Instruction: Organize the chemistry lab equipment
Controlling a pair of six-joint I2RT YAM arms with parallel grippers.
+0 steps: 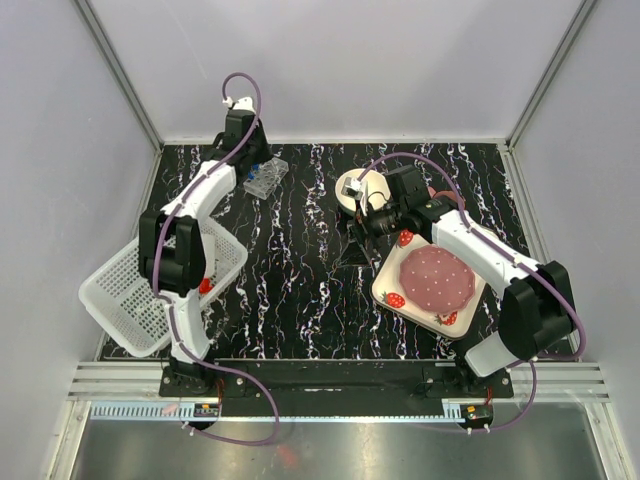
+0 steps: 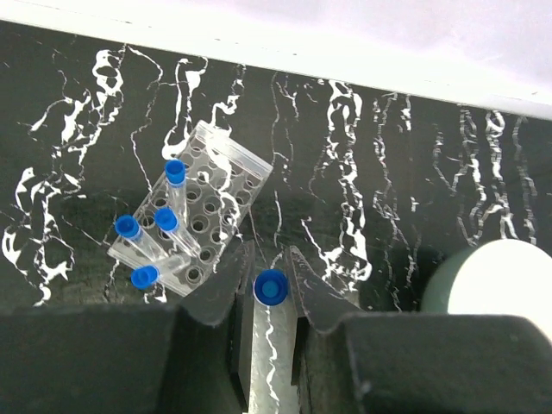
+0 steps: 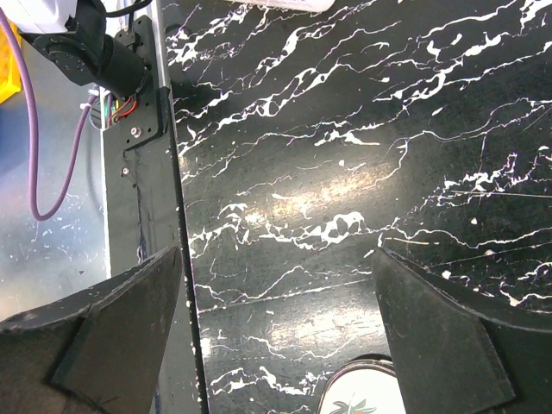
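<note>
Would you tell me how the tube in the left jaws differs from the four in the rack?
The held tube is clamped between the left jaws, off the rack; the four rack tubes sit in it. The held tube lies along the jaws; the rack tubes lean at different angles. All have blue caps.

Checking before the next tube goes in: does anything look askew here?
Yes. In the clear tube rack, the four blue-capped tubes lean at different angles instead of standing upright; the nearest one looks almost flat. The rack itself sits skewed to the table's back edge.
</note>
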